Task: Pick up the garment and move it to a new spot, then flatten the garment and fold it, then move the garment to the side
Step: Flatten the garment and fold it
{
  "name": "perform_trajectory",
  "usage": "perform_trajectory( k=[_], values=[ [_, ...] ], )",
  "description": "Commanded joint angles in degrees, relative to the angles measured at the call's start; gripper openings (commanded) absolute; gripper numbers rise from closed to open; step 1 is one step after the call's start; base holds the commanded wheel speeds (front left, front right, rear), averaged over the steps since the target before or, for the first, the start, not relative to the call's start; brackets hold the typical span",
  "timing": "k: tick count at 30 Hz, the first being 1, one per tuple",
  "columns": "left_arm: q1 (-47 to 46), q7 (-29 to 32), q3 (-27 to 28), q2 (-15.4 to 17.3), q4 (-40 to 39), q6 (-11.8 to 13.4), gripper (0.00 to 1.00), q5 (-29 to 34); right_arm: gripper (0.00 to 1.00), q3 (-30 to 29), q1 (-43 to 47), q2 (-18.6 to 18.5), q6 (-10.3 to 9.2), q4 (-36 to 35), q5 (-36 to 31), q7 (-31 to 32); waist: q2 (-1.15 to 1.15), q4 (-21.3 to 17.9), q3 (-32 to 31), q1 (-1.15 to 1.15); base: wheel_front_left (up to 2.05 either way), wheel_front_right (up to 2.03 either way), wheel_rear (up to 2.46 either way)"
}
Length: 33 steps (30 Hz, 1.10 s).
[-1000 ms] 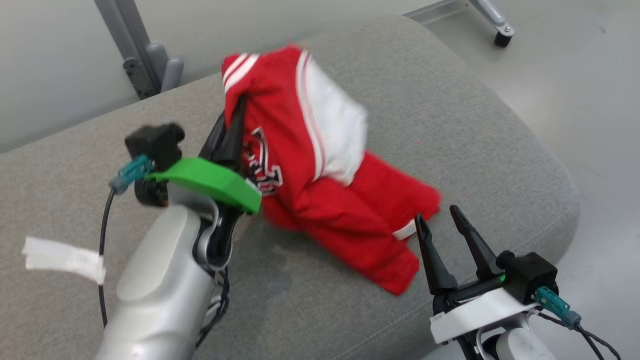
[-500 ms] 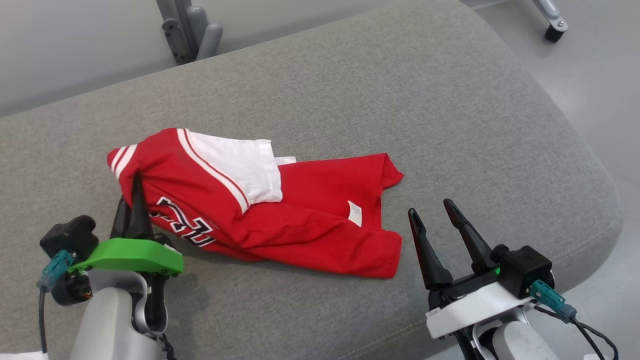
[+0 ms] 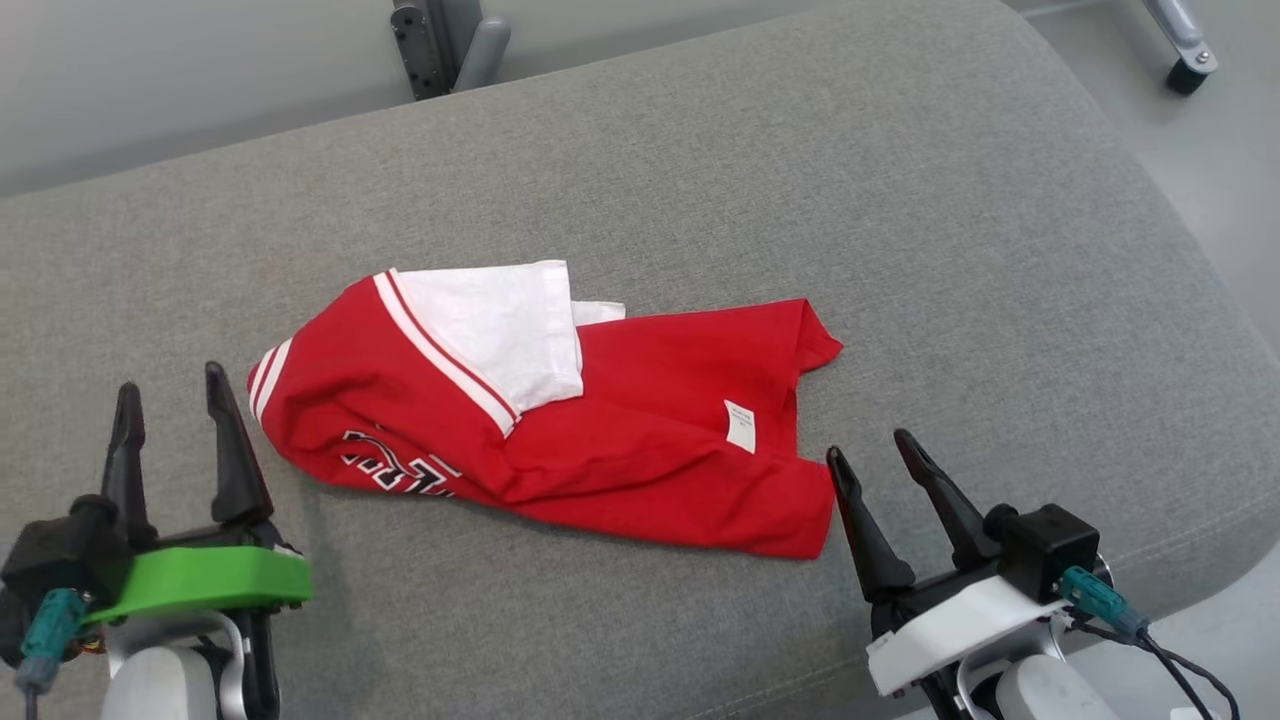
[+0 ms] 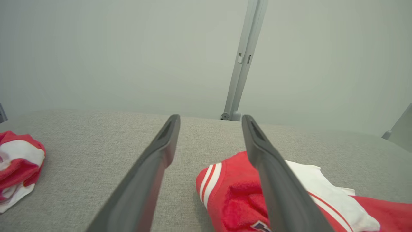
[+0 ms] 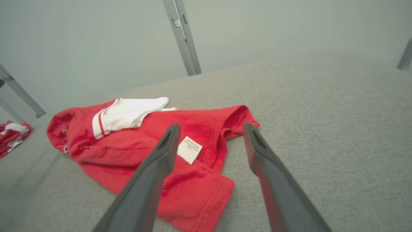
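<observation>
The shirt (image 3: 600, 430) lies in a loose heap at the middle of the head view, resting on the grey cushion (image 3: 800, 200) with neither gripper touching it. It looks set down at its new spot but not yet flattened. One white sleeve (image 3: 500, 330) is folded over the red body, the lettering is tucked under at the lower left, and the care label (image 3: 741, 426) faces up, so part of the cloth is likely turned over on itself. The left gripper (image 3: 169, 380) sits at the lower left of the frame with its jaws spread wide and empty, just beside the striped cuff. The right gripper (image 3: 869, 446) sits at the lower right, equally wide and empty, just beside the hem corner. Flanking the heap like this, each seems ready to take an end and pull the cloth flat. In the left wrist view another bundle of cloth (image 4: 17, 161) sits at the far left edge, well apart.
</observation>
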Motion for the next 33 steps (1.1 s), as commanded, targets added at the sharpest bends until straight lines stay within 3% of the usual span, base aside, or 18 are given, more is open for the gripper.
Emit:
perform_trajectory(
  k=[1, 6, 17, 28, 33],
  values=[
    [2.23, -0.13, -1.3, -0.09, -2.28, 0.26, 1.0, 0.67, 1.0, 0.6, 0.21, -0.58, 0.0, 1.31, 0.82, -0.07, 0.0, 1.17, 0.2, 0.0, 0.0, 0.0, 0.0],
    [7.51, -0.13, -8.56, -0.05, -9.3, 2.8, 1.0, 2.47, 1.0, -0.08, 0.51, -1.05, -0.01, 5.63, 3.07, -0.07, 0.0, 4.22, -0.7, 0.0, 0.0, 0.0, 0.0],
    [13.25, -0.13, -17.97, -0.04, -14.0, 7.07, 1.0, 5.59, 1.0, -0.59, 0.25, -2.13, 0.0, 12.21, 8.99, -0.08, 0.0, 8.68, -2.68, 0.0, 0.0, 0.0, 0.0],
    [13.13, -0.13, -20.97, -0.05, -13.59, 7.82, 1.0, 6.98, 1.0, -0.16, -3.98, -2.52, 0.0, 21.46, 19.23, -0.07, 0.0, 10.99, -2.62, 0.0, 0.0, 0.0, 0.0],
    [13.29, -0.13, -21.01, -0.05, -13.85, 8.03, 1.0, 7.22, 1.0, 0.94, -4.83, -3.29, 0.0, 22.43, 24.8, -0.07, 0.0, 11.21, -2.5, 0.0, 0.0, 0.0, 0.0]
  ],
)
